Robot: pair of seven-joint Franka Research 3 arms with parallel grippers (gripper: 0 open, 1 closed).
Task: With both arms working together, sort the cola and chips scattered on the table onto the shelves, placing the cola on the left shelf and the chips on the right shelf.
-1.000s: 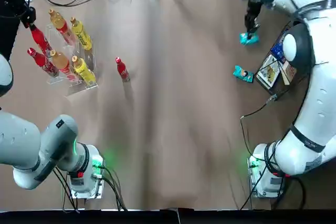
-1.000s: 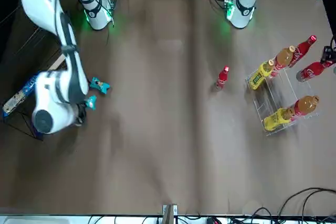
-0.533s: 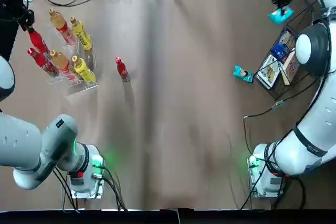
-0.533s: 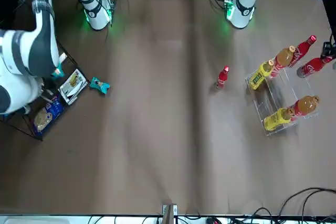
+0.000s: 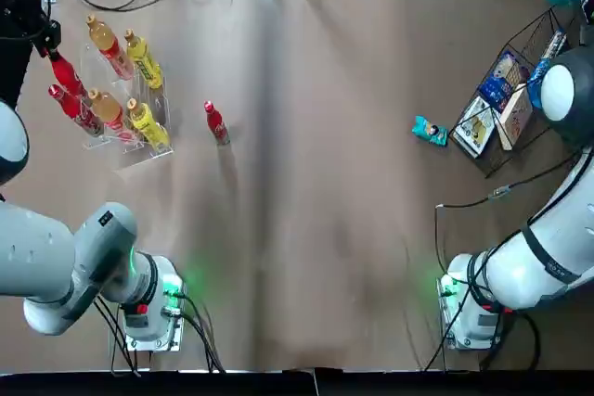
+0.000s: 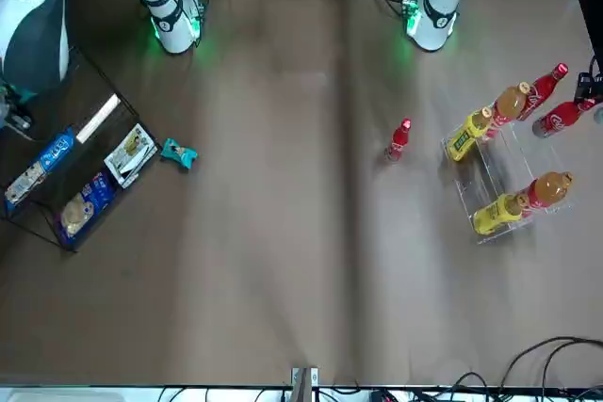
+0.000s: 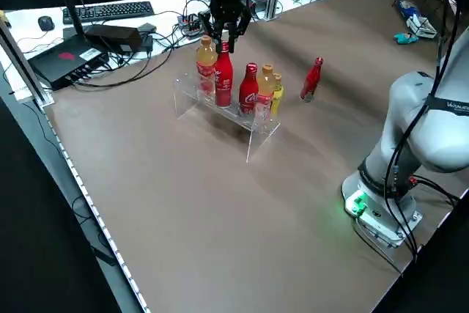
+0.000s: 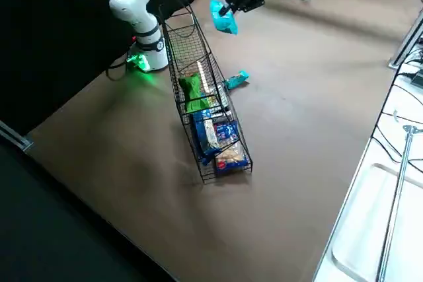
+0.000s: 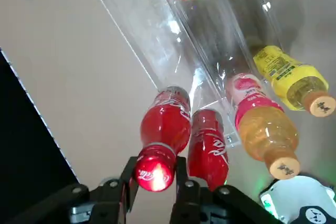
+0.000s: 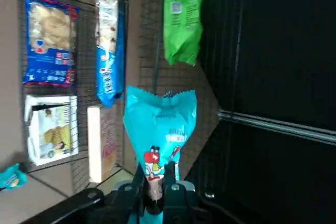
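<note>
On the desk (image 5: 306, 229), the wire rack (image 8: 210, 90) takes the robot's right side and the clear rack (image 7: 260, 133) its left, and the sorting is judged to be well over half done. In the clear rack one cola bottle (image 7: 248, 91) is already placed, cap up, its long axis close to vertical. A second cola (image 9: 165, 124) is gripped by the jaws of the left gripper (image 9: 159, 167) at the clear rack; its cap is pointed back toward the jaws and its base away from them, though whether it is fully seated in its slot cannot quite be made out. The third cola (image 5: 216, 124) is left standing upright on the desk, cap up, well apart from both racks. On the other side, the green packet (image 10: 182, 19) is already in the wire rack, among larger snack packs (image 10: 51, 40). A teal packet (image 10: 160, 121) is pinched at one end by the jaws of the right gripper (image 10: 156, 174) above the wire rack, its long axis run outward from the jaws; it has yet to be released. The other teal packet (image 5: 430, 131) is lying on the desk just beside the wire rack, its long axis slanted, with one end pointed toward the rack's near corner.
</note>
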